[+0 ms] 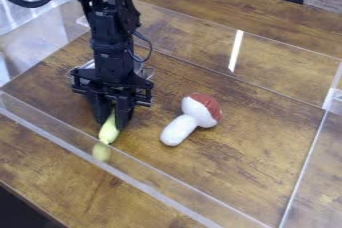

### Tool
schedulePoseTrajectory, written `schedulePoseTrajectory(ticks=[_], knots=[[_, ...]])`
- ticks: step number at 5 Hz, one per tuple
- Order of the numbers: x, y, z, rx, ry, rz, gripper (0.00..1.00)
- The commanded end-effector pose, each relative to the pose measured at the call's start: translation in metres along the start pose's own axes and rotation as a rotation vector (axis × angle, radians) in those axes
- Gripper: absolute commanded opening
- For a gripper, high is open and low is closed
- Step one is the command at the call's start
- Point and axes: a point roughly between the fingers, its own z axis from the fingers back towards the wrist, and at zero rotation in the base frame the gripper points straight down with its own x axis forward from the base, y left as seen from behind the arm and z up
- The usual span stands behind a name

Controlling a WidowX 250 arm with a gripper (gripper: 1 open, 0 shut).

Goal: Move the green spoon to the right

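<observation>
No readable writing, black claw (114, 113) left of centre, fingers pinching the green spoon (110, 128), mushroom (190, 118) to its right.

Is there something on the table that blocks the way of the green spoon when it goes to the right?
Yes. The mushroom lies on the table just right of the green spoon, which sits between the fingers of the hand. A straight slide right would likely hit it; beyond the mushroom the wood looks free.
</observation>
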Motion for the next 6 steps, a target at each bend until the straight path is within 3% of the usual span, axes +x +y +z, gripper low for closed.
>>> schedulePoseTrajectory(ticks=[1,2,5,6], knots=[[-0.003,-0.001,0.004,-0.020,-0.036,-0.088,0.00],[-0.011,0.003,0.004,-0.027,-0.034,-0.148,0.00],[-0.009,0.035,0.011,-0.046,-0.026,-0.176,0.00],[-0.010,0.037,0.014,-0.050,-0.022,-0.192,0.00]])
